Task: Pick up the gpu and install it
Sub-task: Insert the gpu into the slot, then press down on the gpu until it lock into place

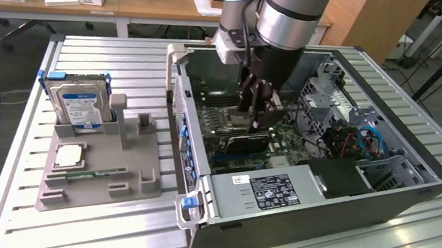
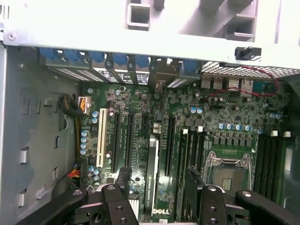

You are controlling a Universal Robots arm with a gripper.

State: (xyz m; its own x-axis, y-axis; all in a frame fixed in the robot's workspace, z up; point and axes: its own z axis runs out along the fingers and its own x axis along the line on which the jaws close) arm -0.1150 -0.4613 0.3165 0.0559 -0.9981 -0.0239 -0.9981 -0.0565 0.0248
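Note:
The gpu (image 1: pixel 245 141) stands on edge in a slot of the motherboard (image 2: pixel 215 112) inside the open computer case (image 1: pixel 316 220). In the wrist view the gpu (image 2: pixel 152 159) is a thin pale edge running between the black slots toward the case's rear brackets. My gripper (image 1: pixel 258 106) hangs inside the case just above the card, jaws open. In the wrist view my gripper (image 2: pixel 157 180) straddles the card's edge, with one black finger on each side and apart from it.
A grey holder tray (image 1: pixel 136 153) lies at the exterior view's left with a hard drive (image 1: pixel 80 104), a processor chip (image 1: pixel 68 156) and a green memory stick (image 1: pixel 91 174). The power supply (image 1: pixel 271 190), blue cables (image 1: pixel 366 141) and drive cage (image 1: pixel 322 90) crowd the case. An empty CPU socket (image 2: pixel 228 168) sits beside the card.

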